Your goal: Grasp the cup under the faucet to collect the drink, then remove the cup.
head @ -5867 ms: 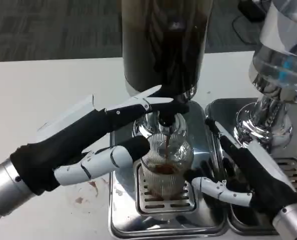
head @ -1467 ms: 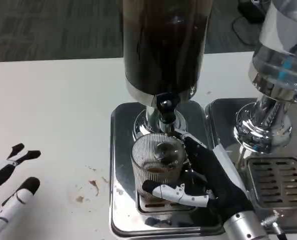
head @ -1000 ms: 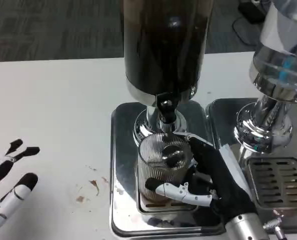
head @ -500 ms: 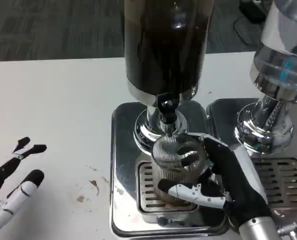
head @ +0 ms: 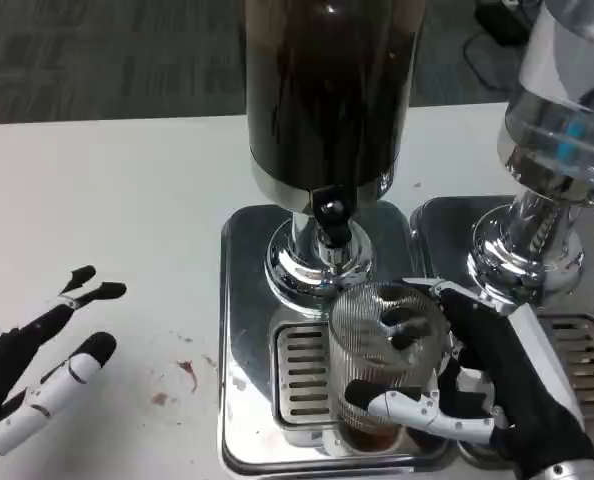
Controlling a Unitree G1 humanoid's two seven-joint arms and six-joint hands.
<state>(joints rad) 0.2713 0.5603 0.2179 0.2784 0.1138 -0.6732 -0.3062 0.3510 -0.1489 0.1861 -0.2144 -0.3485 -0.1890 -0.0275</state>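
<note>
A ribbed clear glass cup (head: 382, 350) with brown drink at its bottom is gripped by my right hand (head: 482, 380), whose fingers wrap its right and front sides. The cup hangs over the front right of the steel drip tray (head: 252, 400), away from the black faucet (head: 329, 215) of the dark drink dispenser (head: 327, 90). My left hand (head: 42, 375) is held open above the white table at the far left, fingers spread, holding nothing.
A second dispenser (head: 562, 150) with a chrome base and its own drip tray (head: 587, 345) stands at the right. Brown drops stain the table (head: 177, 375) left of the steel tray. The dark floor lies beyond the table's far edge.
My right hand has carried the cup from under the faucet toward the front right. The left hand, earlier at the faucet lever, has drawn back to the left and edged slightly rightward.
</note>
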